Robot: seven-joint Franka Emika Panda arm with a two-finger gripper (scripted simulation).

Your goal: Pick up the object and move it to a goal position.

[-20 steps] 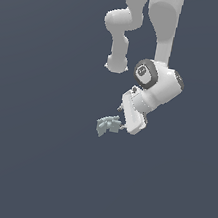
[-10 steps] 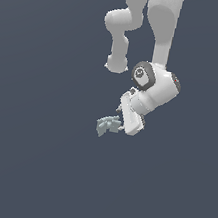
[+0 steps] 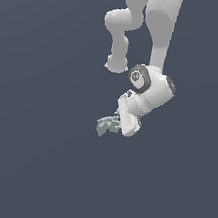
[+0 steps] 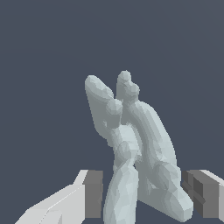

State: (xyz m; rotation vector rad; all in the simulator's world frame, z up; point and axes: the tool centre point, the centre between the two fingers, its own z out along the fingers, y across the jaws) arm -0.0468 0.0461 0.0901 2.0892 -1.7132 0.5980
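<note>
A white robot arm [image 3: 158, 43] reaches down from the top of the frame in the exterior view, against a plain dark grey-blue background. Its gripper [image 3: 120, 126] sits just right of centre. The object [image 3: 107, 125], a pale grey-green pronged lump, juts from the gripper toward the left. In the wrist view the object [image 4: 138, 153] fills the centre, between the two fingers [image 4: 92, 192]; whether they pinch it cannot be told.

Simulated void: flat slate-grey backdrop [image 3: 24, 167], no furnishings, faceted untextured white arm [image 3: 160, 33].
</note>
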